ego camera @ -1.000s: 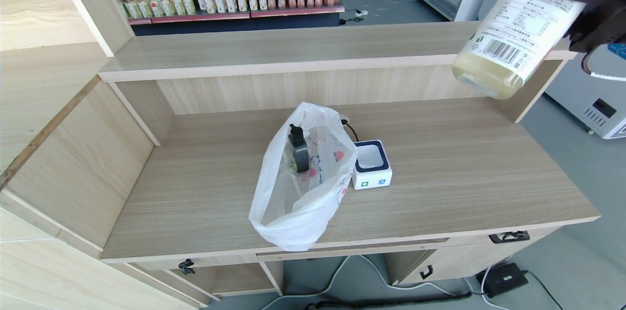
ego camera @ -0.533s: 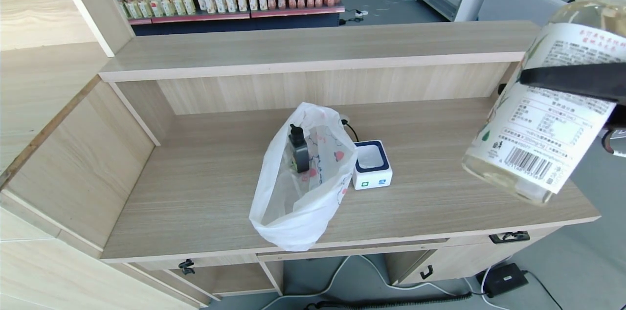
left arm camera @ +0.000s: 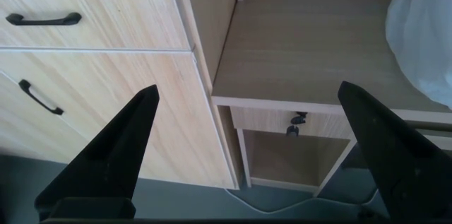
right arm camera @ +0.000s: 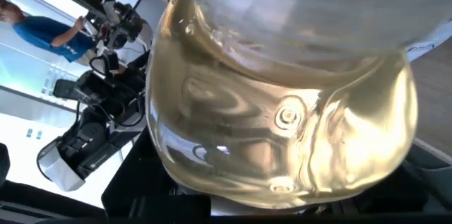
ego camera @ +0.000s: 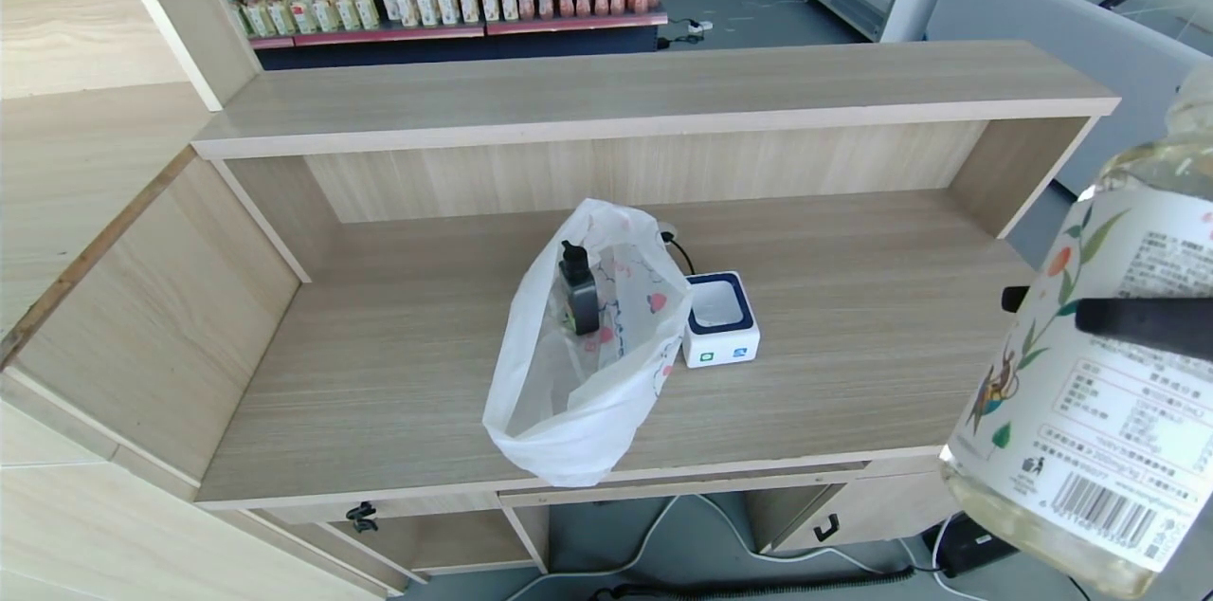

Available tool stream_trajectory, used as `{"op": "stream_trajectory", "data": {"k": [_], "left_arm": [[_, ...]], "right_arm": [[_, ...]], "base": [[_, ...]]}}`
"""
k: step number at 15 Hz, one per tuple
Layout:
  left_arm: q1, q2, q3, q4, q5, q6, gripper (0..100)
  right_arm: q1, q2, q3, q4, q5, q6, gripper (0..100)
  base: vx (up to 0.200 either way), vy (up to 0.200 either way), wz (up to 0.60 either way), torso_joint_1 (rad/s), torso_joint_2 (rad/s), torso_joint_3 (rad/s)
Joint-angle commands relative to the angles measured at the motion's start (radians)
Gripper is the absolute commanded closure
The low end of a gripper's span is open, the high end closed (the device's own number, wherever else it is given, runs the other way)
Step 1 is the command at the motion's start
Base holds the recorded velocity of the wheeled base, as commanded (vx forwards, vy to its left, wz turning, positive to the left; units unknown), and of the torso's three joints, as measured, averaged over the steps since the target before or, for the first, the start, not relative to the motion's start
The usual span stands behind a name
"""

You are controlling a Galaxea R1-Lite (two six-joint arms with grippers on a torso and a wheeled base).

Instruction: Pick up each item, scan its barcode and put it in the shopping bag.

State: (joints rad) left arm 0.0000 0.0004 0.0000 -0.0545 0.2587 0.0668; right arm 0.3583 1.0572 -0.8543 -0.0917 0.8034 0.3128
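Bottle (ego camera: 1090, 392): a clear one of pale yellow liquid with a white printed label, it fills the lower right corner of the head view, tilted, its base toward the bottom edge and a barcode showing low on the label. It hangs off the right end of the counter (ego camera: 853, 317), touching nothing there. The right gripper (ego camera: 1118, 324) grasps it, the jaws clenched across the label, with one black finger (ego camera: 1156, 328) lying over the print. In the right wrist view the bottle's neck and shoulder face the camera.

The shopping bag (ego camera: 569, 383), white and translucent, stands open at the centre of the head view, with a dark bottle (ego camera: 578, 293) upright inside it. The white scanner (ego camera: 722, 331) sits just beside the bag, to its right in the frame.

The left gripper (left arm camera: 247, 146) hangs low before the counter's front edge, jaws spread wide and holding nothing; drawers (left arm camera: 85, 19) are at the upper left of its frame, the bag's edge at the upper right.
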Motion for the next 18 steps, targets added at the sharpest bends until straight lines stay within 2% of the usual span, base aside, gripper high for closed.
{"op": "stream_trajectory", "data": {"k": [1, 15, 17, 18], "left_arm": [[0.000, 0.000, 0.000, -0.001, 0.001, 0.001, 0], [-0.002, 0.000, 0.000, -0.001, 0.001, 0.001, 0], [0.000, 0.000, 0.000, -0.001, 0.001, -0.001, 0], [0.000, 0.000, 0.000, -0.001, 0.001, -0.001, 0]], "right_arm": [[0.002, -0.029, 0.017, 0.000, 0.000, 0.000, 100], [-0.004, -0.029, 0.007, -0.003, -0.036, -0.001, 100], [-0.018, -0.014, -0.002, -0.008, -0.067, -0.035, 100], [-0.050, 0.021, -0.011, -0.010, -0.138, -0.132, 100]], "base": [[0.000, 0.000, 0.00, 0.000, 0.00, 0.000], [0.000, 0.000, 0.00, 0.000, 0.00, 0.000], [0.000, 0.000, 0.00, 0.000, 0.00, 0.000], [0.000, 0.000, 0.00, 0.000, 0.00, 0.000]]}}
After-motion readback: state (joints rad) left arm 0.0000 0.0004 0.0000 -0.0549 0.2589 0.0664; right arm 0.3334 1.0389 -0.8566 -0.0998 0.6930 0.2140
